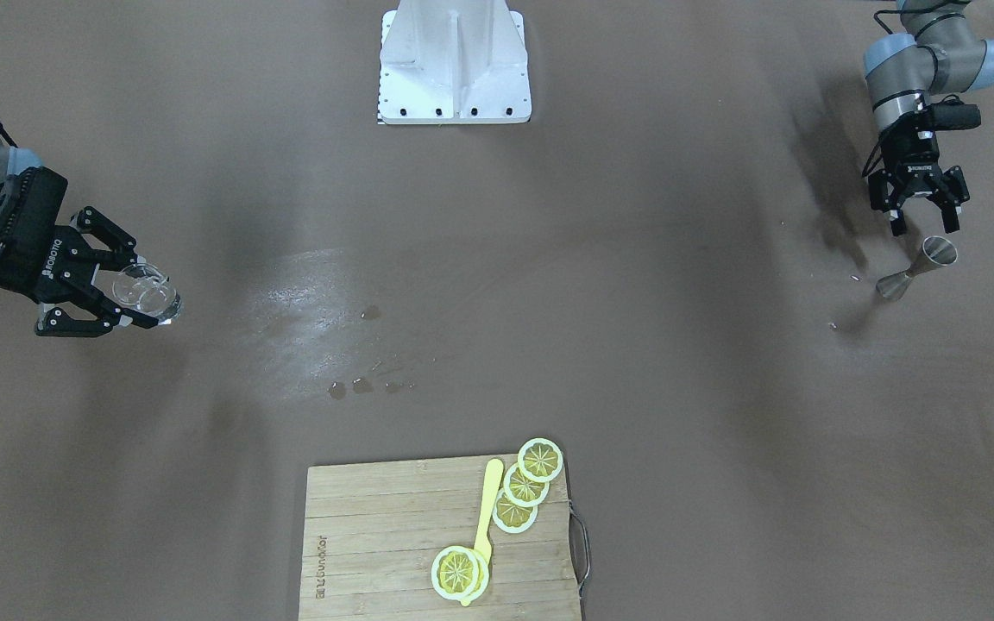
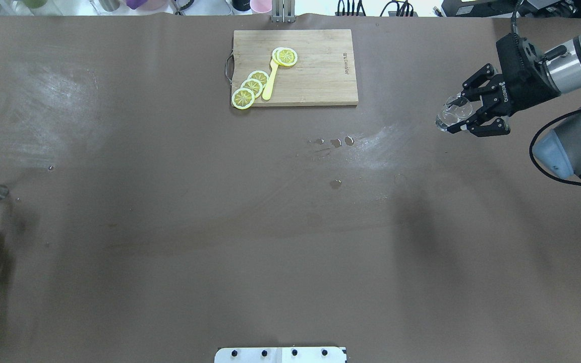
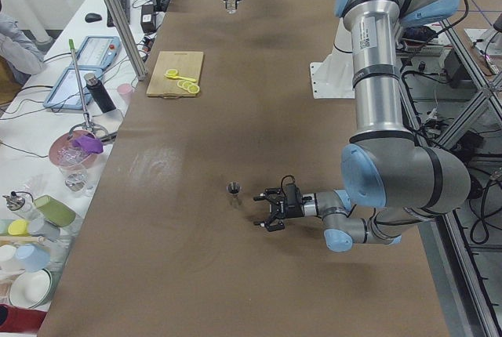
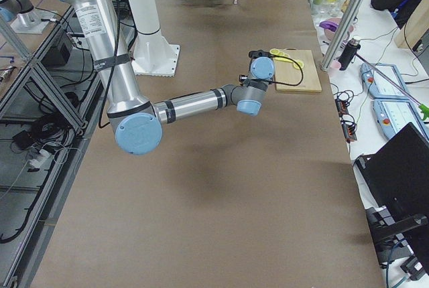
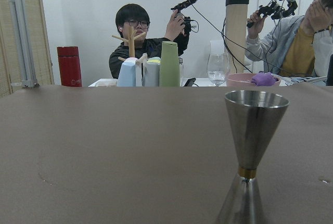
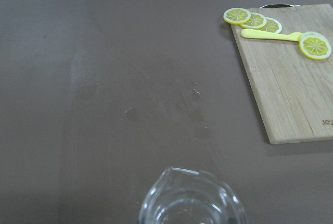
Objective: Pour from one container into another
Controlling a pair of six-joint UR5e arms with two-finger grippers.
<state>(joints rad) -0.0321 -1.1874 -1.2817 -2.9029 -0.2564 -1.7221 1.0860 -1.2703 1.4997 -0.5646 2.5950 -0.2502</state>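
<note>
The cutting board [image 1: 376,535] sat at the table [image 1: 635,345] edge across from the robot, with five lemon slices [image 1: 540,459] and a yellow spoon [image 1: 490,504] on it. Taking the board as the reference, the right gripper [image 2: 459,115] was way off to the robot's right of it. Its fingers were clamped around a clear glass cup [image 2: 451,112], held up off the table. Honestly couldn't tell if anything was in the cup.

The steel jigger [image 1: 918,269] stood upright on the table, well off to the board's other side, toward the robot's left end. It was also a bit closer to the robot than the board was. The left gripper [image 1: 924,228] hung right by it on the robot's side, fingers spread apart, holding nothing and not touching the jigger.

There were also a few wet drops [image 1: 362,386] on the table just robot-side of the board.
</note>
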